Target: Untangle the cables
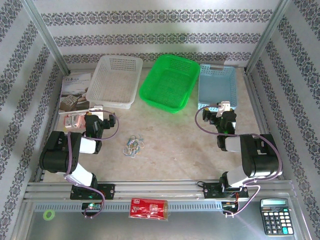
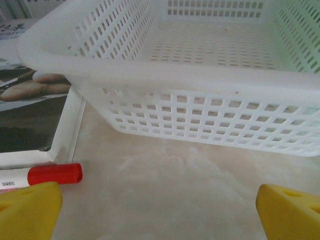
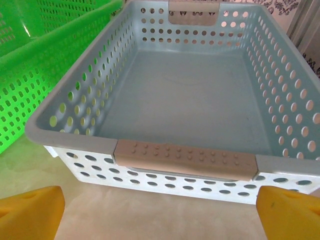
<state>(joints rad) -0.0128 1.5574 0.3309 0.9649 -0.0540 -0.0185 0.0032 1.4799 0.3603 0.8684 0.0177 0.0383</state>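
The cables lie as a small tangled bunch of thin whitish, yellow, blue and green loops on the beige table, between the two arms and closer to the left one. My left gripper hovers up and to the left of the bunch, near the white basket; its yellow fingertips stand wide apart with bare table between them. My right gripper sits far to the right of the bunch, facing the blue basket; its yellow fingertips are open and empty too.
Three baskets line the back: white, green, blue. A booklet and a red-capped marker lie at the left. A red packet, a calculator and a green tape ring rest on the near metal ledge.
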